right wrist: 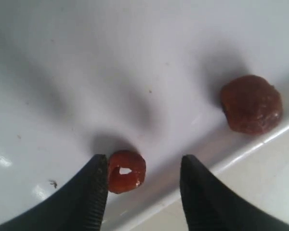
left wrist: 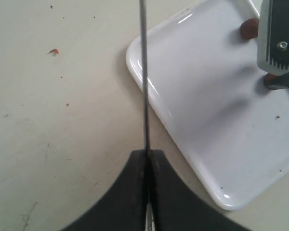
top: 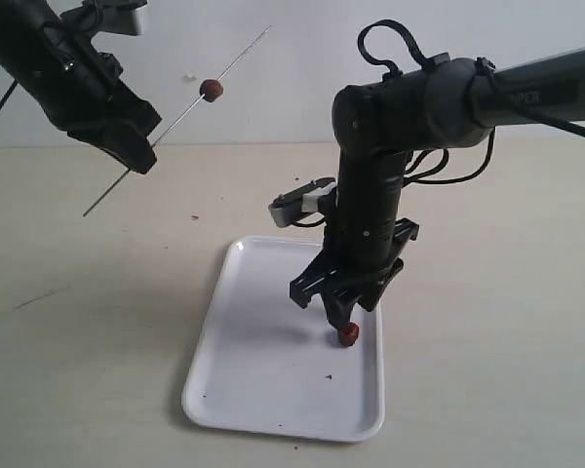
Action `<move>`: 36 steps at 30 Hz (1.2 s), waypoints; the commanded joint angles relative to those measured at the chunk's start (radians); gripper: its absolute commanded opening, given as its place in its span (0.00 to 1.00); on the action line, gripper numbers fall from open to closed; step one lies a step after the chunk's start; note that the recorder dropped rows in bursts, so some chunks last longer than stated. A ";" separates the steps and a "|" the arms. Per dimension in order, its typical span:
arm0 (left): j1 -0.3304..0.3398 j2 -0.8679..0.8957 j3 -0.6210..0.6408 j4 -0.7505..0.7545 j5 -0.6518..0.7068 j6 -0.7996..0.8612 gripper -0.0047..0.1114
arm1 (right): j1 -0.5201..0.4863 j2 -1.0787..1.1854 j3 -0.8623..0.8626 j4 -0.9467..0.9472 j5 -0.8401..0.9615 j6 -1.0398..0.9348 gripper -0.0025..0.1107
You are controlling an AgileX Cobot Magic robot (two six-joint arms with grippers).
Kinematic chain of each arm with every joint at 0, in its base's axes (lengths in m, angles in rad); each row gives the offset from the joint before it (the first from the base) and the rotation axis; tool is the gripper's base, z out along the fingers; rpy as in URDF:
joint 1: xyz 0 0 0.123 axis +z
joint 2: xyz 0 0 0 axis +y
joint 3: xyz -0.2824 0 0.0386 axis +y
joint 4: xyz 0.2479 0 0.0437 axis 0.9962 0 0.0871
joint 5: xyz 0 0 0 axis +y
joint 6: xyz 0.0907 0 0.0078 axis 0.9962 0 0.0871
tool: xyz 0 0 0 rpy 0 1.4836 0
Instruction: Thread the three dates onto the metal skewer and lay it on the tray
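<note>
pale beige counter [top: 487,390] under a plain white wall fills the exterior view. at upper left the left gripper [top: 136,156] has its jaws pressed together on the metal skewer [top: 175,122], which slants from lower left up to upper right, clear of the counter. one threaded date [top: 212,91] sits high on the rod. at lower centre lies the tray [top: 263,380]; the right gripper [top: 346,320] points straight down onto its right side, and the near date [top: 348,335] shows at its fingertips, on the tray floor.

left wrist view: the rod runs from the shut jaws at bottom centre straight to the top edge. the tray lies at right, well apart from the rod. the far date [left wrist: 249,28] rests at upper right by the rim; the near date is a sliver under the right gripper's tip.

right wrist view: the jaws are spread at the bottom of the frame and pinch nothing. the near date [right wrist: 126,171] lies between them but off centre, close against the finger at lower left, perhaps touching it, with a clear gap to the other finger. it is roundish with no real long axis; a pale hole in it faces the camera. the far date [right wrist: 251,103] sits apart at right, beside the rim, outside the jaws.

by my reading the right arm is the nearer one, and closing would first nudge the near date sideways before gripping it.
</note>
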 commanded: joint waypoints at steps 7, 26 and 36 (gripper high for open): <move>0.001 -0.011 0.002 -0.012 -0.030 0.001 0.04 | 0.002 -0.003 -0.006 0.000 0.023 -0.006 0.44; 0.001 0.001 0.002 -0.001 -0.036 0.001 0.04 | 0.071 0.035 -0.006 -0.098 0.012 0.011 0.50; 0.001 0.001 0.002 -0.001 -0.036 0.001 0.04 | 0.071 0.069 -0.006 -0.098 0.047 0.010 0.42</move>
